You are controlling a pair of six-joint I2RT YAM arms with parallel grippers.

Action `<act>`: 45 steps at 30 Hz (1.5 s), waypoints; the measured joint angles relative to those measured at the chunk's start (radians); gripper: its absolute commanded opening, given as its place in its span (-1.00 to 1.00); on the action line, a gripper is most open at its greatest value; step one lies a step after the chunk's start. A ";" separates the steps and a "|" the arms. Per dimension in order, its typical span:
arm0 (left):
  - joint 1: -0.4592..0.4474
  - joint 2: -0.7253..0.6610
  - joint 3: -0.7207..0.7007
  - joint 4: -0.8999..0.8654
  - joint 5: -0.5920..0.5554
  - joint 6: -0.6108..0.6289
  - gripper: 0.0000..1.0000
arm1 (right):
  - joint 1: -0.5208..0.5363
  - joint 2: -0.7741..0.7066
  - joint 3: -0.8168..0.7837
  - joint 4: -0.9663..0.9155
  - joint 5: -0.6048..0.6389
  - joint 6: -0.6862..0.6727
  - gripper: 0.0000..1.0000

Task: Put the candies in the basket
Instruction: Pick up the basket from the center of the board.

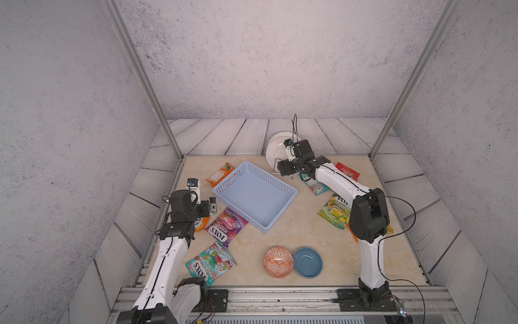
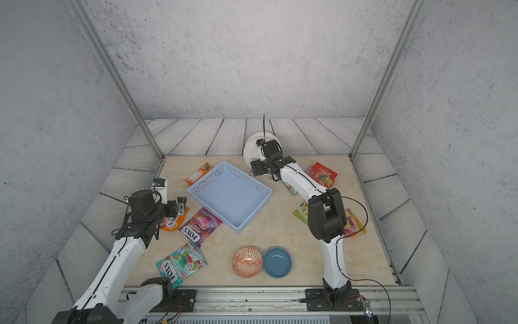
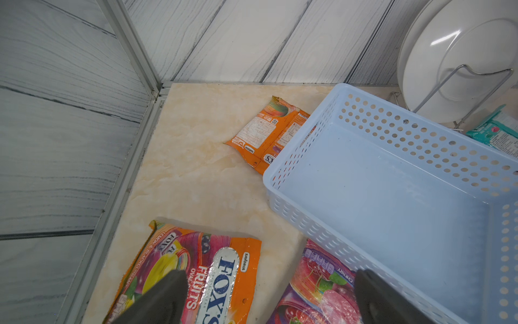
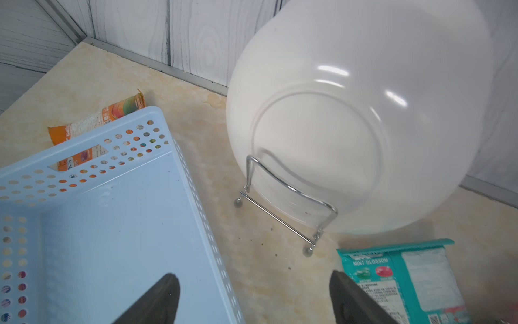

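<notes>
Basket (image 1: 258, 196) empty (pick-up stage). Left pincer (image 3: 266, 300) spread over orange bag (image 3: 201, 266); right pincer (image 4: 252, 303) spread near teal bag (image 4: 414, 280). Next: descend, pinch.

Bright, even light; soft shadows.

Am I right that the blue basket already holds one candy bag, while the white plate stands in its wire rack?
No: the basket is empty, as the left wrist view shows; the white plate does stand in its wire rack.
</notes>
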 measured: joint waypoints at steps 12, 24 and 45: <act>0.000 -0.001 0.000 0.001 -0.008 -0.001 0.98 | 0.049 0.232 0.273 -0.161 -0.028 -0.041 0.56; 0.002 -0.001 0.000 0.000 0.000 -0.002 0.98 | 0.058 0.334 0.333 -0.216 -0.072 -0.057 0.17; 0.008 -0.001 -0.003 0.014 0.013 -0.004 0.98 | 0.056 0.330 0.270 -0.208 -0.068 -0.121 -0.74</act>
